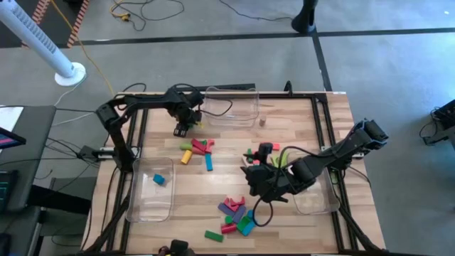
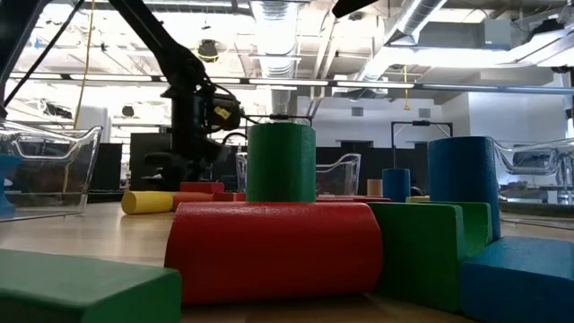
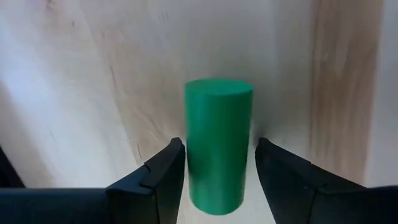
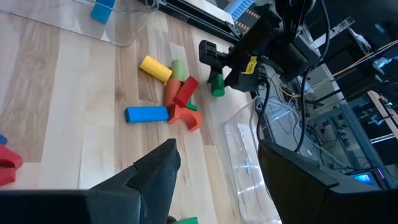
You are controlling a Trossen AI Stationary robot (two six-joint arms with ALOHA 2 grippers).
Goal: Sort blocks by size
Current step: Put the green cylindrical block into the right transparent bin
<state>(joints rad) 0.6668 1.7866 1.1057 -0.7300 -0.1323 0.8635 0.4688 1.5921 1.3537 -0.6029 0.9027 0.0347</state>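
Though well short of done, sorting under way on a wooden bench with three clear bins at its edges. Only one piece plainly sorted so far: a blue block lying alone inside the left bin. Nothing visible in the far bin, with a small tan block just beside it on the wood. Contents of the right bin hard to tell, partly hidden under the right arm.

At the left hand, near the far bin, a green cylinder between the two open fingers, still unclasped, seemingly the piece next to be handled, not yet in any bin. At the right hand, above the bench's middle, fingers spread wide and holding nothing.

Most blocks left loose on the wood in three scatterings: yellow, red, blue and green pieces at the centre; a few green and red ones by the right arm; purple, pink, red, teal and green ones near the front edge. By this reckoning, nearly all of the job left to do.
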